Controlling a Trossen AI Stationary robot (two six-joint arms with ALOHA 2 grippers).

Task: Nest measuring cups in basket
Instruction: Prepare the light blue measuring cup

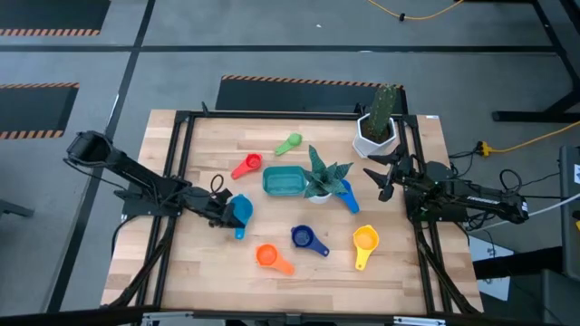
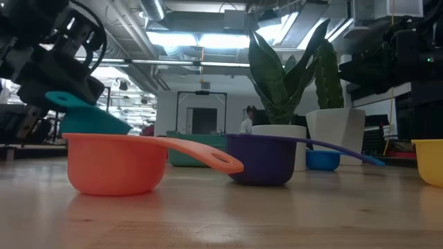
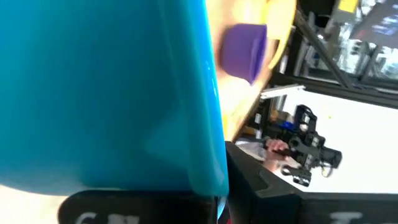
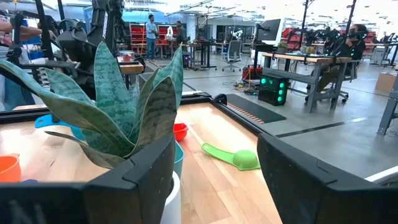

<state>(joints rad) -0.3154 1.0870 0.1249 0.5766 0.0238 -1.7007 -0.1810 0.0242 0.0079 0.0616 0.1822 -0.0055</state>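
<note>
High view first: wooden table point(image 1: 299, 272) filling the middle, both arms in from the sides. Left gripper point(image 1: 228, 214) out over the table's left half, clamped on the light blue cup point(image 1: 241, 210) and holding it clear of the wood (low view confirms, cup hanging up at the left behind the orange one). Right gripper point(image 1: 384, 178) parked near the right edge, just in front of the white cactus pot point(image 1: 373, 134), fingers spread wide and holding nothing. Teal basket point(image 1: 284, 182) sitting at table centre, nothing visibly inside, spiky green plant point(image 1: 324, 177) in its small pot right beside it on the right. Down the sizes now: bright blue cup point(image 1: 349, 196) tucked against the plant's right side, yellow cup point(image 1: 364, 241) near the front right, dark blue cup point(image 1: 304, 238) front centre, orange cup point(image 1: 267, 256) just left of that. Red cup point(image 1: 250, 164) behind and left of the basket, green cup point(image 1: 291, 142) farther back, both apart from it. All loose cups resting on the wood, none nested.
</note>
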